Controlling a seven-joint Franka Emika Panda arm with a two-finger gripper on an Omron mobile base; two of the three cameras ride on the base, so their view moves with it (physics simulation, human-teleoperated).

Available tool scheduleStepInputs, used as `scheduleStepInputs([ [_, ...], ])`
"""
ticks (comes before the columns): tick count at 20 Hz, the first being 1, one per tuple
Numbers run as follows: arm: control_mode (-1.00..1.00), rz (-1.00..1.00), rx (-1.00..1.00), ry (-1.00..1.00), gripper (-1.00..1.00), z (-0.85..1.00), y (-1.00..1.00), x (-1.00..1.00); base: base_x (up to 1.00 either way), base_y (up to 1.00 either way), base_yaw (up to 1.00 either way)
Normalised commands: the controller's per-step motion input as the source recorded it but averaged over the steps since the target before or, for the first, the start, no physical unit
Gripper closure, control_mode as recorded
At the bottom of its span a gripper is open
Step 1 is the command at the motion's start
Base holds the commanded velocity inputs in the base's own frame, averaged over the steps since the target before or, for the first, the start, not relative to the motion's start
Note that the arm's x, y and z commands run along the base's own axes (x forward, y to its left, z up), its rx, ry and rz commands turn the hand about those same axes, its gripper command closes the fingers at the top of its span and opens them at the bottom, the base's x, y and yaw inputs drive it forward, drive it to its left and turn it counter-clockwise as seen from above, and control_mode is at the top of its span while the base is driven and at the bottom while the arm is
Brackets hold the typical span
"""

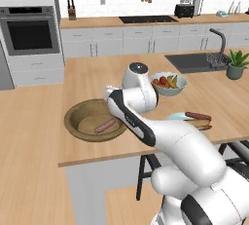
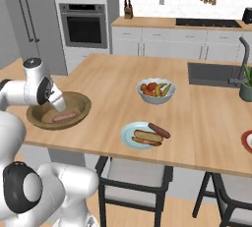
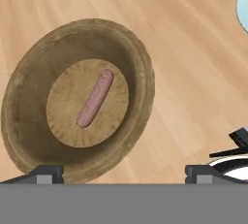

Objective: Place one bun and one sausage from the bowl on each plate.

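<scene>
Item: my gripper (image 3: 123, 173), jaws wide apart, empty, above the wooden bowl (image 3: 29, 87); one pinkish-brown sausage (image 3: 95, 98) lies ahead on its floor.

The arm (image 1: 141, 121) covers the near right rim of the wooden bowl (image 1: 78, 117) in the left base view, and its wrist hides the bowl's far wall in the right base view. The light blue plate (image 1: 176, 116), off to the side of the jaws, is mostly masked by the arm in the left base view; in the hand view the frame's edge leaves a mere sliver of it. The red-rimmed plate (image 2: 247, 141) is cut by the right edge, its contents too small to tell. The jaws' tips are clipped along the hand view's bottom.
</scene>
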Motion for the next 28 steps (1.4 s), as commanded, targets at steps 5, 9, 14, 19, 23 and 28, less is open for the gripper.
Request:
scheduleStepInputs([
  [5,-1.00,-0.21,0.19,0.13,-1.00,-0.60,0.48,0.62,0.00,0.00,0.00],
  [9,-1.00,-0.11,0.03,0.16,-1.00,-0.41,0.10,0.59,0.00,0.00,0.00],
  [14,-1.00,-0.03,0.00,0.17,-1.00,-0.01,0.06,0.21,0.00,0.00,0.00],
  [19,-1.00,0.00,0.00,0.11,-1.00,-0.18,0.08,0.31,0.00,0.00,0.00],
  [23,-1.00,0.00,0.00,0.00,-1.00,-0.39,0.00,0.20,0.00,0.00,0.00],
  [28,-1.00,0.00,0.00,0.01,-1.00,-0.37,0.00,0.24,0.00,0.00,0.00],
])
